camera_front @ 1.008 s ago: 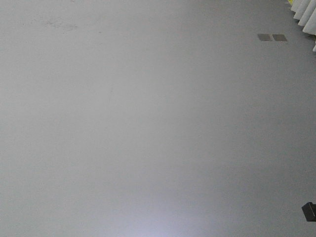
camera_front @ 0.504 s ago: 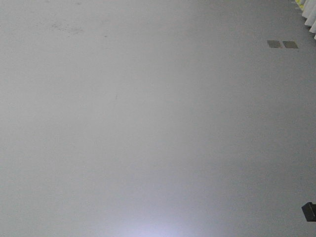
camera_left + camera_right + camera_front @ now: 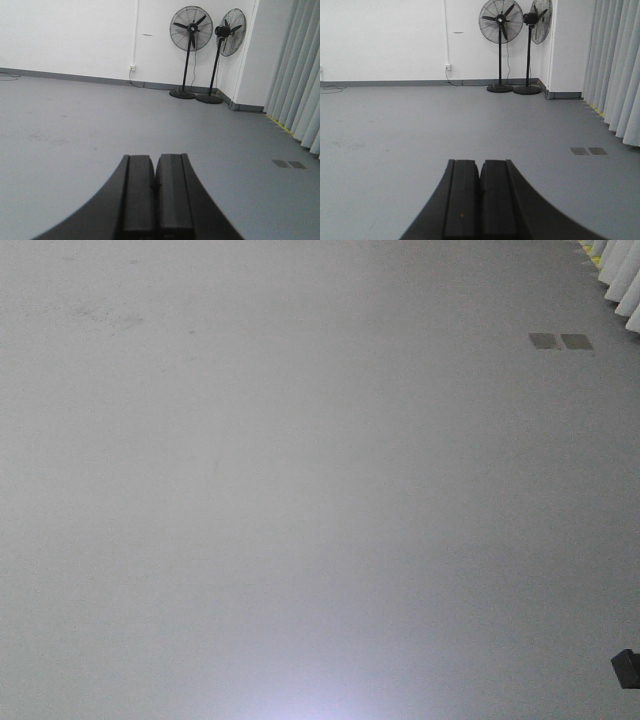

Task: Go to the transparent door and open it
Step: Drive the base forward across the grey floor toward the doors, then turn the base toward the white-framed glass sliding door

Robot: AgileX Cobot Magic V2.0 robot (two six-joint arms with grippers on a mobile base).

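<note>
1. A wide grey floor (image 3: pixel 300 490) is being shown by the front view, filling almost the whole frame.
2. Two small dark square plates (image 3: pixel 560 341) are being seen set side by side in the floor at the far right.
3. The lower folds of a pale curtain (image 3: pixel 622 280) are being shown at the far right corner, and a small dark object (image 3: pixel 626 668), too cut off to identify, is being glimpsed at the near right edge.
4. The left gripper (image 3: pixel 155 165) is being held level above the floor, its two black fingers pressed together with nothing between them.
5. The right gripper (image 3: pixel 480 167) is being held the same way, fingers pressed together and gripping nothing.
6. Beyond the grippers, a white wall (image 3: pixel 75 35) is being seen at the far end, with two black pedestal fans (image 3: pixel 190 29) standing beside each other near the far right corner.
7. The transparent door is not being caught by any view, so its place cannot be told.
</note>
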